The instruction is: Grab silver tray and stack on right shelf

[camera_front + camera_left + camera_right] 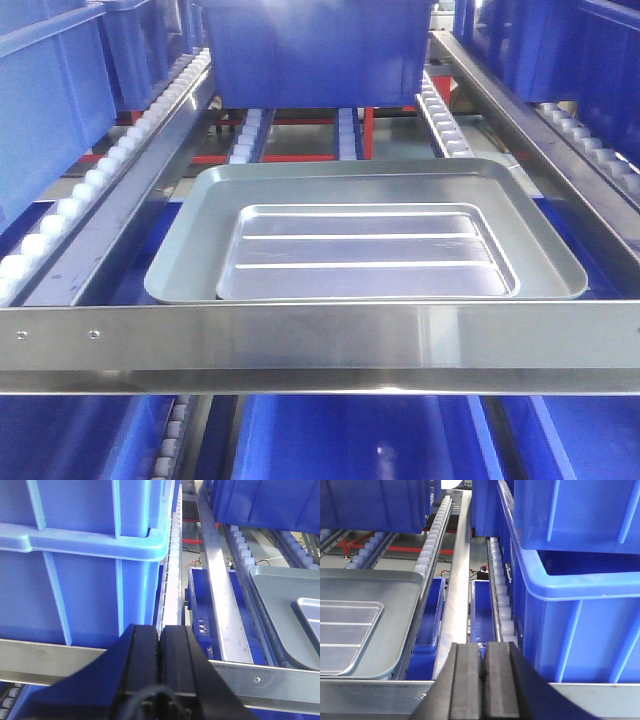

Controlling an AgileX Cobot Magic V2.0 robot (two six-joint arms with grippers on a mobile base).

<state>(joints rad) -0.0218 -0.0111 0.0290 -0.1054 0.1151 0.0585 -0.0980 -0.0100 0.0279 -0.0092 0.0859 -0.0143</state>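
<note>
Left hand (pixel 159 645), right hand (pixel 483 670) both closed, empty; silver tray (pixel 365 250) nested in larger tray (pixel 190 250), wrist views crop it.

A: How is the scene lit?
B: Bright, even light is thrown from overhead; soft glare is seen on the steel front bar (pixel 330 335) and on the small tray's (pixel 365 250) ridges.
A: Any blur?
B: The black fingers (pixel 145 670) are rendered soft at the wrist views' bottom edges. Blue crates (pixel 580 605) are oversaturated, and shadows are faint.

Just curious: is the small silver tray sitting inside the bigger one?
Yes. The silver tray lies flat inside the larger tray, whose sloped walls surround it on every side.
</note>
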